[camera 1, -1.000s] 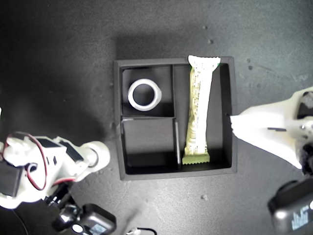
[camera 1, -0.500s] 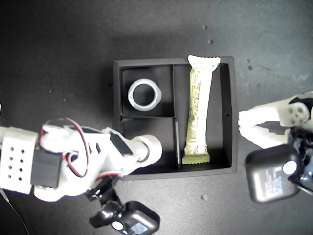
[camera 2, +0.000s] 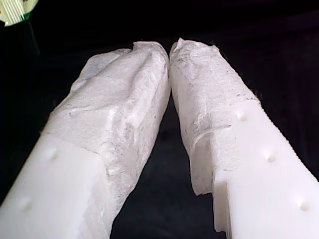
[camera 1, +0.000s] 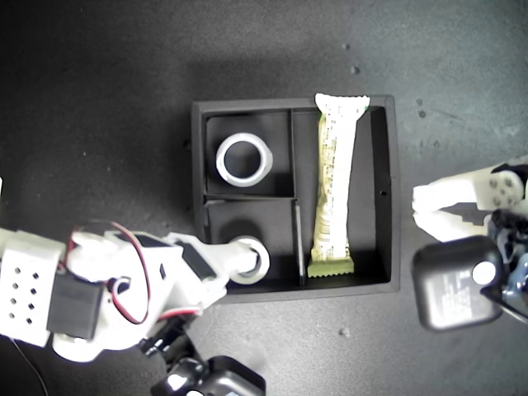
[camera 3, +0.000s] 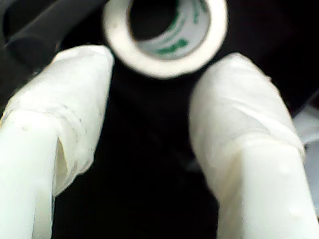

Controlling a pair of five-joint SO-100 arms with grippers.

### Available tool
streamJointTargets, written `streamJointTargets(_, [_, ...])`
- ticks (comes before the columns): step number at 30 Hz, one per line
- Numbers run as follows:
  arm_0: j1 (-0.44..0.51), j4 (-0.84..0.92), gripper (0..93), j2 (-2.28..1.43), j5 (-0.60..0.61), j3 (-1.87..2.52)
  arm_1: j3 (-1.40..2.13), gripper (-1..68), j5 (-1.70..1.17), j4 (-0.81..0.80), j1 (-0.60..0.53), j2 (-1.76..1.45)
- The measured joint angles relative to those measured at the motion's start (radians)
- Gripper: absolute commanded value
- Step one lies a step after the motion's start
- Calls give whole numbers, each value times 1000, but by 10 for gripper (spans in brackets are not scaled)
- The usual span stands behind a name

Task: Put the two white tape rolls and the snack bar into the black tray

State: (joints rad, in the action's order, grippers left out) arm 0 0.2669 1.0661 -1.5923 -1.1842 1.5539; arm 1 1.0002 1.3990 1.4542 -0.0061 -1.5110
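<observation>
Since half a second ago the arm at the exterior view's left has shifted slightly toward that view's lower left, its tip still over the black tray (camera 1: 199, 165), and the arm at the exterior view's right has edged slightly further from the tray's wall.

The dark tabletop (camera 1: 99, 82) carries the tray near its middle. The snack bar (camera 1: 334, 190) lies lengthwise in the long compartment, on the tray's right in the exterior view, its upper crimped end resting on the far wall. One white tape roll (camera 1: 243, 159) lies flat in the upper small compartment. The other white tape roll (camera 1: 250, 257) lies in the lower small compartment, at the tip of the left-hand arm.

My second end effector (camera 3: 162, 84) has its jaws spread wide, that roll just beyond the fingertips and not between them. My first end effector (camera 2: 169, 50) is pressed closed, tips meeting on nothing, outside the tray just beside its right wall in the exterior view.
</observation>
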Motion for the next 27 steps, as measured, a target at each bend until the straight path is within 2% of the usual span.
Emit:
streamJointTargets(4, [-95, 106, 2, -328, -5, 210, -150, -4, 26, 268, 40, -11])
streamJointTargets(6, [-158, 133, 2, -532, -17, 356, -149, -4, 35, 313, 40, -48])
streamJointTargets(9, [-190, 146, 2, -857, -46, 592, -77, -4, 54, 321, 28, -138])
streamJointTargets(14, [-166, 147, 2, -1272, -121, 919, 296, -5, 61, 141, 35, -463])
streamJointTargets(19, [-150, 147, 2, -1442, -164, 1092, 927, -6, 61, -107, 23, -948])
streamJointTargets(22, [-143, 149, 2, -1582, -172, 1206, 1259, -6, 61, -187, 20, -1203])
streamJointTargets(27, [-137, 176, 2, -1746, -187, 1336, 1629, -6, -40, -216, 6, -1479])
